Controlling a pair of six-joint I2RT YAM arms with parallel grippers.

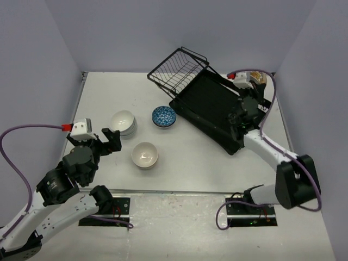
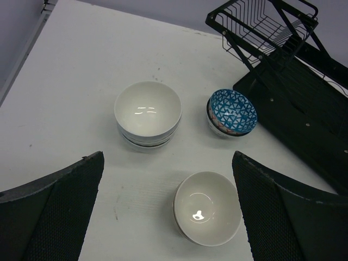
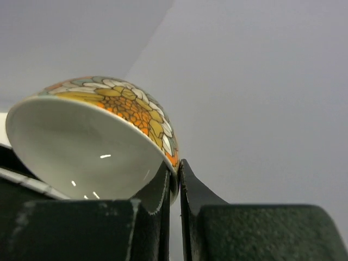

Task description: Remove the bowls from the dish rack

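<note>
1. Left gripper [image 2: 167, 159]: jaws released, spread wide, nothing between them. In the top view it hovers over the table [image 1: 196, 163] at about 8 o'clock from table centre, apart from every bowl.
2. Right gripper [image 3: 174, 173]: jaws clenched on the thin rim of a floral bowl [image 3: 98, 141], with only the rim's thickness between the pads.
3. Floral bowl: orange and yellow petal pattern outside, plain white inside. It is tilted, with its mouth toward 8 o'clock in the right wrist view. The grey wall and the dark dish rack show behind it.
4. In the top view the right gripper sits at the 3 o'clock edge of the dish rack [image 1: 209, 109], near the far right corner of the table. The held bowl is barely readable from there.
5. Dish rack: black tray lying diagonally at about 1 o'clock from table centre. Its wire basket [image 1: 176, 68] is tilted up at the tray's 11 o'clock end.
6. White stack [image 1: 124, 122]: plain white bowls, nested and upright, on the table at 9 o'clock from the rack and well apart from it.
7. Blue-patterned bowl [image 1: 163, 116]: at 3 o'clock from the white stack, nested on another bowl. It is just beside the tray's left corner and not touching it.
8. Third stack [image 1: 145, 155]: white inside, nested on a bowl underneath, at 5 o'clock from the white stack. The white stack is the closest to the left gripper.
</note>
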